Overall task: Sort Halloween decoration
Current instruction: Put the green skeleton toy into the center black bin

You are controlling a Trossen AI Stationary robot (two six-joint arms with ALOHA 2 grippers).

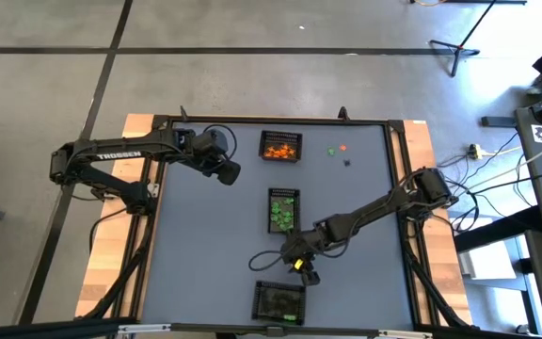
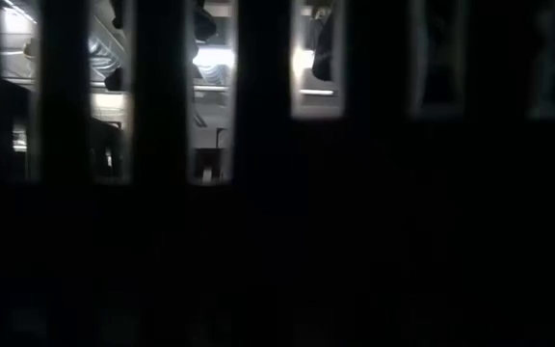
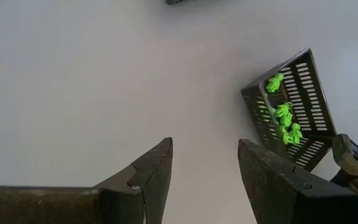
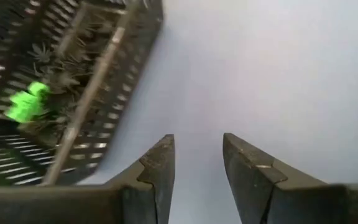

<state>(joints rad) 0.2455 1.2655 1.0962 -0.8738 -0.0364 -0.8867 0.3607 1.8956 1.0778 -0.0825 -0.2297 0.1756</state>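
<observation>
The Halloween decoration is sorted by colour into three black mesh baskets down the table's middle. Orange trinkets fill the far basket (image 1: pixel 280 146), green ones the middle basket (image 1: pixel 283 209) (image 3: pixel 291 112), dark ones the near basket (image 1: pixel 280 301) (image 4: pixel 61 93). One green trinket (image 4: pixel 27 104) lies among the dark ones. Three loose trinkets lie at the far right: green (image 1: pixel 331 150), orange (image 1: pixel 343 148), black (image 1: pixel 347 162). My right gripper (image 1: pixel 305 273) (image 4: pixel 197 155) hangs open and empty over bare table, just beyond the near basket's right corner. My left gripper (image 1: pixel 227 170) (image 3: pixel 204 155) waits open at the far left.
The low view is almost wholly blocked by a dark slotted wall (image 2: pixel 258 212) right in front of the camera. Bare grey table (image 1: pixel 205 245) lies to the left of the baskets and to their right (image 1: pixel 365 282). A raised frame (image 1: pixel 398 169) borders the table.
</observation>
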